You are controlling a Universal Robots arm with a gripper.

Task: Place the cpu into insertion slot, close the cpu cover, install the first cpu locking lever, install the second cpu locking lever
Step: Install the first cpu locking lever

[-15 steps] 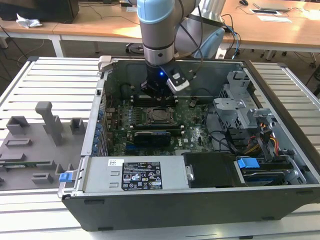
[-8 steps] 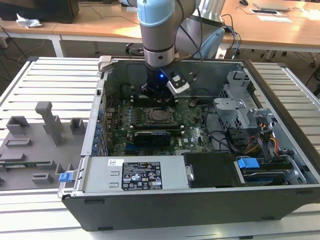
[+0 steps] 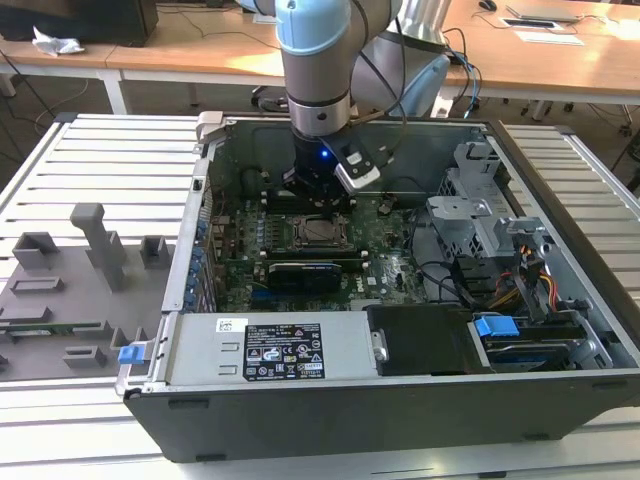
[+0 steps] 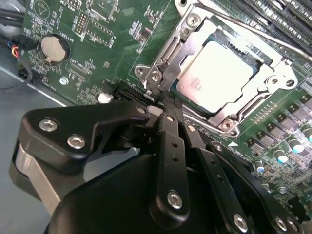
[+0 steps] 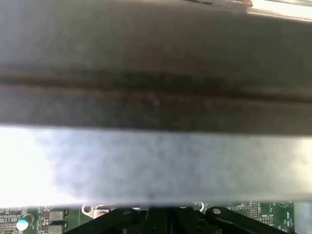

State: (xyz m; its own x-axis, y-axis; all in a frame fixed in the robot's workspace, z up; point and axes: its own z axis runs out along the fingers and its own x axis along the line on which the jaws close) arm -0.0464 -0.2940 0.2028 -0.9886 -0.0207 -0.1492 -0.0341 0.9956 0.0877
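Sitting in the insertion slot, the cpu lies flat with the cpu cover closed over it. The gripper, fingers pressed together and holding nothing, touches the cover's edge near a thin locking lever. That springy steel wire looks stiff and slippery; hooking its bent end seems best.

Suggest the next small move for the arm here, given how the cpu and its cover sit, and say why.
Probably a short press along the socket's edge to seat a locking lever. The cpu already lies in the insertion slot, the cpu cover is down around it, and the shut tool sits at the cover's corner by the lever hardware.
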